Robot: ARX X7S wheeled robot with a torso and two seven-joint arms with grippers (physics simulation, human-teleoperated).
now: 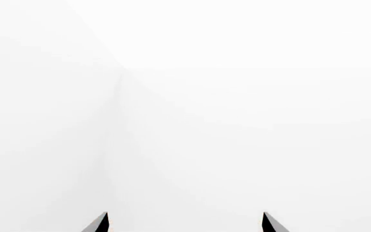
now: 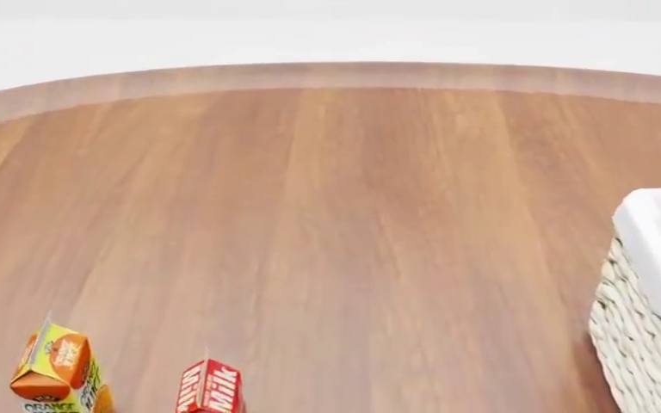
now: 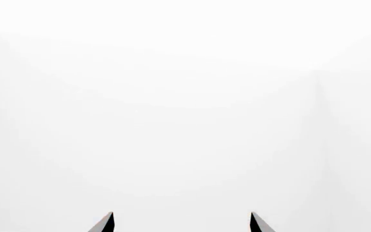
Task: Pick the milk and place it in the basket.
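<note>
Not started: red gable-top milk carton (image 2: 209, 389) stands at table's near edge; cream wicker basket (image 2: 640, 344) at right edge. Left gripper (image 1: 184, 223) and right gripper (image 3: 181, 223) spread, empty.

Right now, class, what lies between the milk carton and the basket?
Only bare wooden table, seen in the head view: milk carton near left, basket at right.

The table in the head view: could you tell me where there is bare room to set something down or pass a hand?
The wooden table is bare across its middle and far side, from the curved far edge down between the cartons and the basket. The near left corner is crowded: the orange juice carton and the milk stand close together. The basket takes the right edge.
</note>
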